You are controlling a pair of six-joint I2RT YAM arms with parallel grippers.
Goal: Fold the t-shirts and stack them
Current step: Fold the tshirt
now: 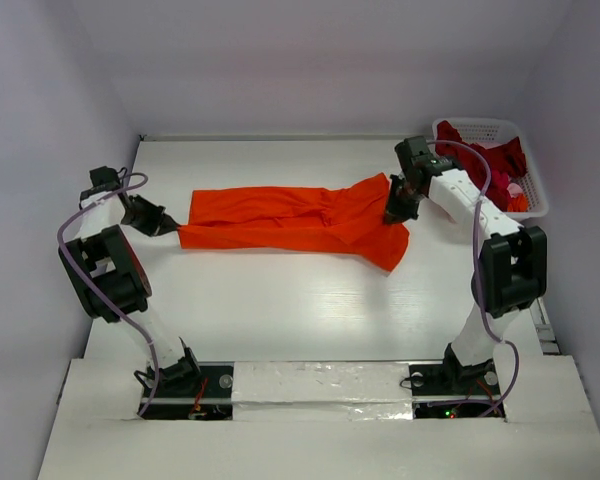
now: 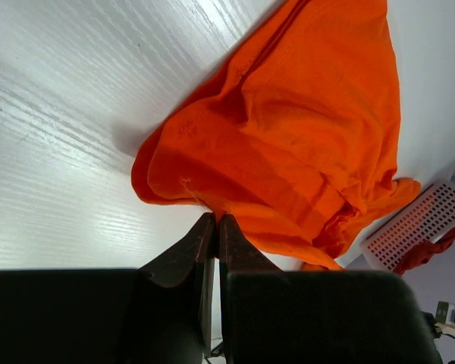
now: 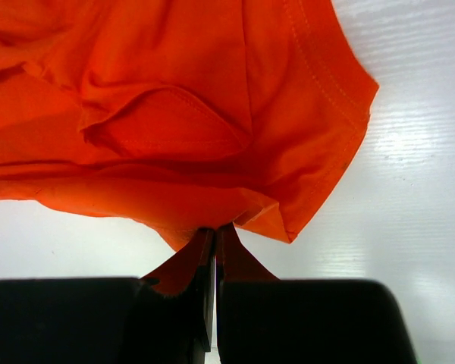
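Shirt (image 1: 290, 220) from above: orange, limp and light, stretched along the surface (image 1: 280, 310) between both arms. Left wrist: left jaws clenched on its bunched end. Right wrist: right jaws pinching a hem corner, and stitched edges look the surest hold.

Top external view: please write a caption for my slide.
Left hand and right hand pinch opposite ends of the orange t-shirt on the table.

One orange t-shirt (image 1: 300, 222), one white basket (image 1: 485, 126) at the table's (image 1: 280, 310) far right corner, dark red shirts (image 1: 505, 158) inside, number unclear.
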